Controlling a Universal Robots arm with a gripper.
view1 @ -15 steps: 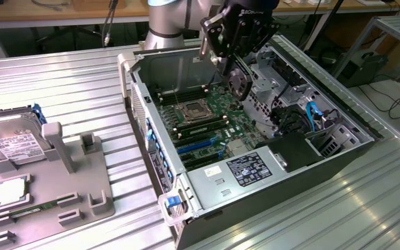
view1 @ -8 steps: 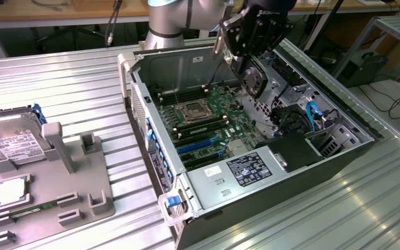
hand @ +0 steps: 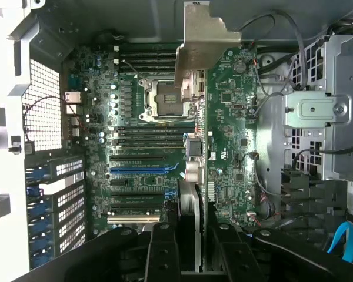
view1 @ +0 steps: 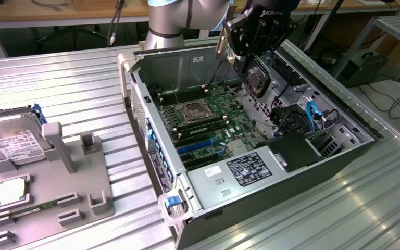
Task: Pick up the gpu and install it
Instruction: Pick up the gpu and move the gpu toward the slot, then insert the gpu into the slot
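With fingers (hand: 162, 252) of the gripper (hand: 193, 235) clamped on the gpu (hand: 193, 150), held it above the motherboard (hand: 135, 117). Looked light, stiff, fragile; safest taken by board edges.

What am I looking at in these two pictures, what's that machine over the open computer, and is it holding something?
The machine is a robot arm with a gripper, a two-fingered clamp, at its end. The exterior view comes from a camera off the arm; the wrist view from a camera on the wrist, looking past the fingers into the computer. An open computer case lies on a ribbed metal table, its motherboard facing up. The gripper is shut on the gpu, a graphics card with a round fan, held above the motherboard, apparently not plugged in yet. At the exterior view's left, a grey holder carries a hard drive.
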